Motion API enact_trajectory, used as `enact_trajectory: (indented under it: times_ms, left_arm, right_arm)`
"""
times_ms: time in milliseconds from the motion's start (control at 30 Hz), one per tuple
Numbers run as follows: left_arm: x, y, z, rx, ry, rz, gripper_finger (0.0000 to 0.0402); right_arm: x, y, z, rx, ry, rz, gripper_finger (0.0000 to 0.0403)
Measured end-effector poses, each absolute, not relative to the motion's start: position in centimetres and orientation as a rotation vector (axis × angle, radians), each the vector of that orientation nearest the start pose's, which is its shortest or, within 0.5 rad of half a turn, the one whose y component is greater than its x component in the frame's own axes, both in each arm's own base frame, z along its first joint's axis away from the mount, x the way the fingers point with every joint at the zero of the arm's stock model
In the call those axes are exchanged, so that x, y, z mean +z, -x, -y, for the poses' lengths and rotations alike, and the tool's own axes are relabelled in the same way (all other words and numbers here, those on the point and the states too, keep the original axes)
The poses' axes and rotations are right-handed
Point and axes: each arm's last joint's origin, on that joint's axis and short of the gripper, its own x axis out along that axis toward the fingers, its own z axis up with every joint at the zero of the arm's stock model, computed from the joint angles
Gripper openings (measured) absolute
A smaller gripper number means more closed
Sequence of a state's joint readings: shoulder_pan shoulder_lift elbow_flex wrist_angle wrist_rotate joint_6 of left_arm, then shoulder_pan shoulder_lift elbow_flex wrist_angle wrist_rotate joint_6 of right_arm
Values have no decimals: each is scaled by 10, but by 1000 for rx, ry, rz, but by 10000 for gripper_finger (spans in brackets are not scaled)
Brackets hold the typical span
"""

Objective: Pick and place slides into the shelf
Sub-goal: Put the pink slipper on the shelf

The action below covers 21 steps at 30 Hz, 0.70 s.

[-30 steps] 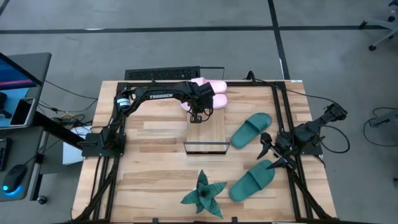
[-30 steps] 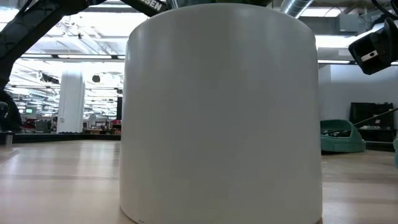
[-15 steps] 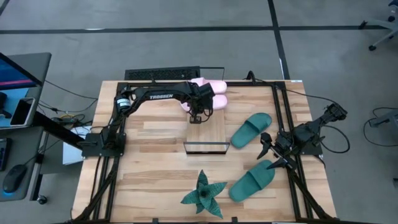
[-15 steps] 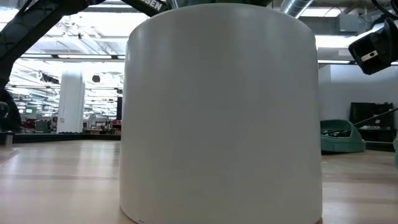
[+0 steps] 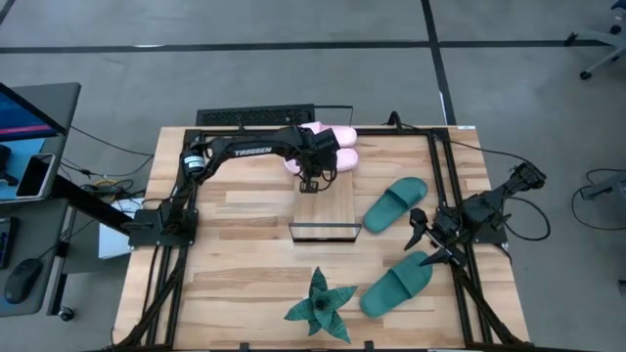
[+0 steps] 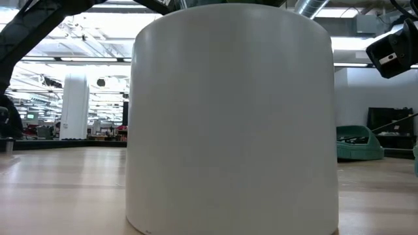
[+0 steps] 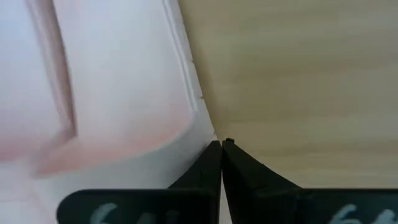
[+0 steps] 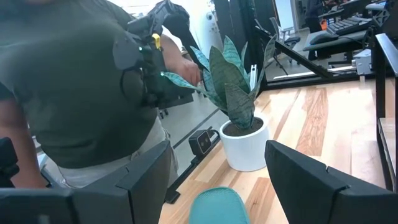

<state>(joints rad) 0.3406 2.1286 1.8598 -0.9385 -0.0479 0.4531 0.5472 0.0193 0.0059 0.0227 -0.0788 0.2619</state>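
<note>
L end effector (image 5: 311, 181) sits at the far end of the shelf (image 5: 325, 207), fingers (image 7: 211, 163) pressed tight together w/ nothing between them. In the L wrist view the fingertips rest right at the edge of a pink slide (image 7: 112, 81), light wood on the other side; touching the slide or just beside it, can't tell for sure.

The two pink slides (image 5: 328, 147) lie side by side on the far part of the shelf, partly under the L arm. Closer pink one is the one next to the L end effector.

R end effector (image 5: 423, 240) is on the R side of the counter, between the two teal slides, fingers (image 8: 311, 180) spread wide, holding nothing. One teal slide (image 5: 395, 204) lies just beside the shelf's R side, angled; the other teal slide (image 5: 395, 285) is nearer the front edge, its end right below the R end effector & showing between the fingers in the R wrist view (image 8: 214, 208).

Shelf: lies mid-counter, long axis running front to back, black frame visible at its near end. The two pink slides lie on it; the two teal slides are on the counter.

Plant (image 5: 319, 305) in white pot (image 8: 245, 146) stands at the front edge, near the shelf's near end; the pot fills most of the low view. A person (image 8: 81, 99) stands beside the counter in the R wrist view.
</note>
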Motion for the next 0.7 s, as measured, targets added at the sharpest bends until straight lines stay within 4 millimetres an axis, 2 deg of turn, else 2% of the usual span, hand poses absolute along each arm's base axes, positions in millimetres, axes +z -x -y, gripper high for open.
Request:
enact_trajectory:
  times_ms: [167,700]
  left_arm:
    - [238,-422,-154,66,-223,-1214,0]
    - [238,-422,-155,70,-222,-1211,0]
  right_arm:
    - [166,-83,-53,624,-255,-73,254]
    - [166,-83,-53,624,-255,-73,254]
